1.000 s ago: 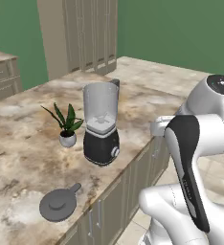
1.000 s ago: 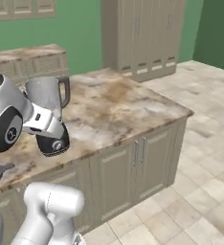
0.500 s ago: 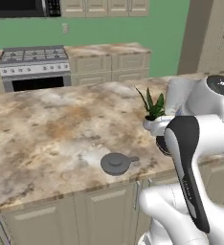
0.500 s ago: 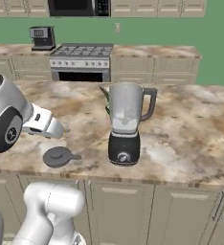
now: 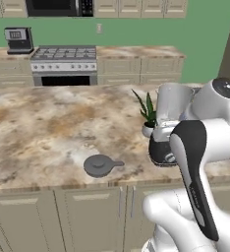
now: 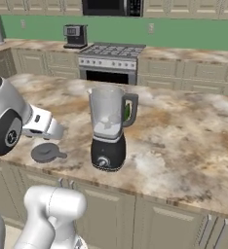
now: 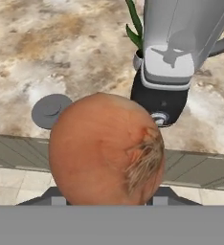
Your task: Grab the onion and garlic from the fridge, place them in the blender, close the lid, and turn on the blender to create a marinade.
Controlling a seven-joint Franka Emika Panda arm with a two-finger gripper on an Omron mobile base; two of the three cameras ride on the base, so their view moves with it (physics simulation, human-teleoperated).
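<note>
I am carrying the onion (image 7: pixel 106 149) in the claw (image 7: pixel 106 198), clamped on it at frame centre — blender (image 6: pixel 108 127) jar standing open at upper right of the hand view, lid (image 5: pixel 100 165) lying on the table (image 5: pixel 38 133). Garlic, lid closing and switch-on are remaining.

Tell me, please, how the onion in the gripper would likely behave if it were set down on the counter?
The onion looks nearly spherical with a smooth skin, so it would probably roll on the flat counter. It seems firm rather than squashy, keeping its round shape in the grip. Dropped into the blender jar, it should stay put.
</note>
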